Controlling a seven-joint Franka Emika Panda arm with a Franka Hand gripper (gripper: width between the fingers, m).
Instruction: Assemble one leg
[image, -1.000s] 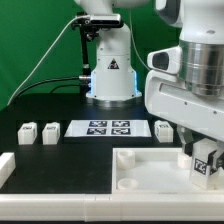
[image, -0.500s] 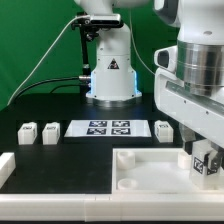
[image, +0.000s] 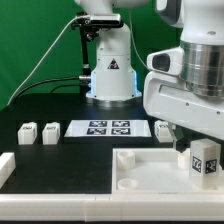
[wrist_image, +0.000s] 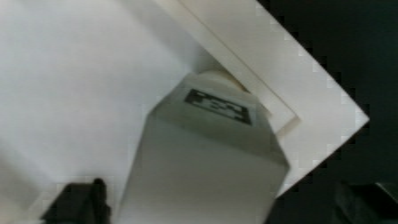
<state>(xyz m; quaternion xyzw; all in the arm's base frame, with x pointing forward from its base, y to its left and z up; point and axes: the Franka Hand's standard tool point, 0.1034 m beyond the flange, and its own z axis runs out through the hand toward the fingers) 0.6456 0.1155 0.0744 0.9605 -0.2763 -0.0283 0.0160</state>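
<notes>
My gripper (image: 201, 168) is open around a white leg (image: 205, 158) that stands upright at the tabletop's (image: 140, 172) corner on the exterior view's right. A black-and-white tag on the leg faces the camera. In the wrist view the leg (wrist_image: 222, 135) fills the space between my dark fingers (wrist_image: 75, 202), its tagged end down against the white tabletop (wrist_image: 89, 80) near the corner rim. Whether that end sits in a hole is hidden. My gripper also shows in the wrist view (wrist_image: 217, 208).
Two loose legs (image: 27, 132) (image: 50, 132) stand at the exterior view's left of the marker board (image: 107, 128). A third leg (image: 163, 129) stands at its right, close behind my gripper. A white block (image: 5, 170) lies at the left edge. The arm's base (image: 110, 70) stands behind.
My gripper has opened and let go of the leg, its tag now facing the camera more. It stays at the same tabletop corner.
</notes>
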